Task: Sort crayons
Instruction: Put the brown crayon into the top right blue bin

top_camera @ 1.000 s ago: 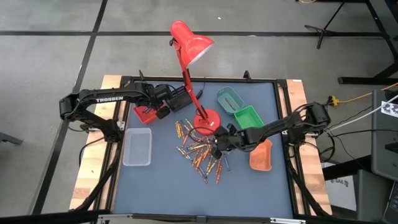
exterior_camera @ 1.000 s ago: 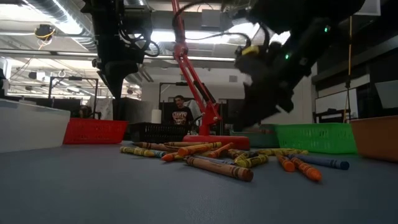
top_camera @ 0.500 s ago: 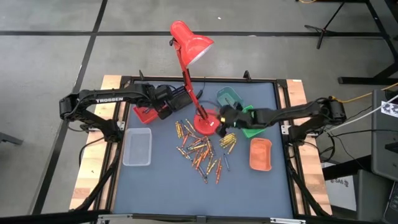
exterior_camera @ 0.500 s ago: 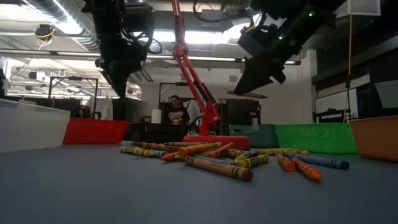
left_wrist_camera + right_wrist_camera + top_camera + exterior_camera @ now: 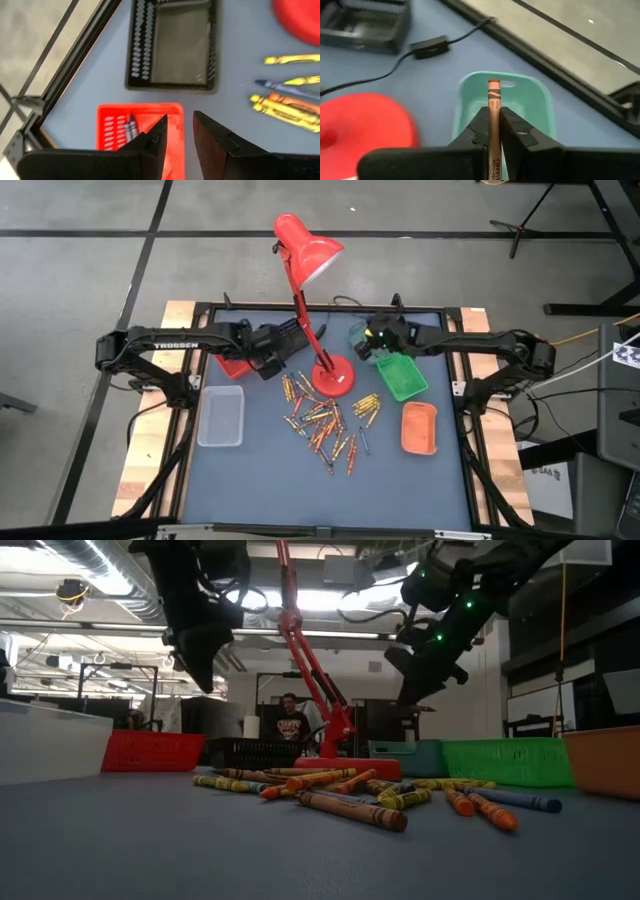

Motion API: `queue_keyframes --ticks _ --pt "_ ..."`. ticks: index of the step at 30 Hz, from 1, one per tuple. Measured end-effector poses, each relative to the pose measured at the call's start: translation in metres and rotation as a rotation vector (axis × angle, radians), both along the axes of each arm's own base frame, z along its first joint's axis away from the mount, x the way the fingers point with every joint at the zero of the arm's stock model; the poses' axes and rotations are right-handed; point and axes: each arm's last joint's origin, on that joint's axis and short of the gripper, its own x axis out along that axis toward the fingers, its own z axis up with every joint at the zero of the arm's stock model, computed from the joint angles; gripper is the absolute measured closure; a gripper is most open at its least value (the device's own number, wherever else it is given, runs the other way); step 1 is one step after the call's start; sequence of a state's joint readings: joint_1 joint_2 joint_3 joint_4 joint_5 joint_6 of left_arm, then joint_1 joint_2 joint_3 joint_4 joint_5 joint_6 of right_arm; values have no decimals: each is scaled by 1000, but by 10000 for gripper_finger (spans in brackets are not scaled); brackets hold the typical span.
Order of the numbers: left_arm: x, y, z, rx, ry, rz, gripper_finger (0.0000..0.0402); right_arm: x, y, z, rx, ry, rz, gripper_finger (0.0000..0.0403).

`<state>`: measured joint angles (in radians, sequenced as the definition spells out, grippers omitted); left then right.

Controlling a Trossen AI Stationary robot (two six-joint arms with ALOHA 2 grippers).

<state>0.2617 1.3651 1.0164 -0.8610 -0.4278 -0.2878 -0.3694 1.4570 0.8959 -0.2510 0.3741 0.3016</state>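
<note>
The crayons (image 5: pixel 325 420) lie loose in a pile on the blue-grey mat in front of the red lamp's base (image 5: pixel 333 377); the low view shows them lying flat (image 5: pixel 350 798). My right gripper (image 5: pixel 372 340) hangs over the teal tray (image 5: pixel 520 107), shut on one brown-orange crayon (image 5: pixel 494 95). Near the far left, my left gripper (image 5: pixel 180 130) hovers open and holds nothing, above the red tray (image 5: pixel 112 135), which holds a crayon (image 5: pixel 131 131). My right gripper pinches the brown-orange crayon by its middle (image 5: pixel 493 117) between its two fingers. The crayon lies along the fingers, and its free end (image 5: pixel 493 84) sticks out past the fingertips. It is lifted clear and slants down over the teal tray.
A black tray (image 5: pixel 172 47) stands beyond the red one. A green tray (image 5: pixel 400 375) and an orange tray (image 5: pixel 419 428) sit at the right, a clear tray (image 5: pixel 221 416) at the left. The red lamp (image 5: pixel 310 255) rises mid-table, its cord (image 5: pixel 395 70) on the mat.
My right gripper has risen from the crayon pile and swung toward the table's far right, carrying the crayon from above the pile to above the teal tray. My left gripper has drifted a little toward the lamp base.
</note>
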Motion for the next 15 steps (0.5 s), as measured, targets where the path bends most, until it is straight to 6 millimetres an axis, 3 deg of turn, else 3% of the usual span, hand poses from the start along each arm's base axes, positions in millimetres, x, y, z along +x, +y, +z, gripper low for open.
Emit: queue_keyframes --ticks 6,15 --pt "9 -15 2 -13 -85 -8 324 -8 -17 0 0 0 -64 379" --pt "15 -41 2 -103 -178 15 324 -10 -21 0 1 -5 -80 379"
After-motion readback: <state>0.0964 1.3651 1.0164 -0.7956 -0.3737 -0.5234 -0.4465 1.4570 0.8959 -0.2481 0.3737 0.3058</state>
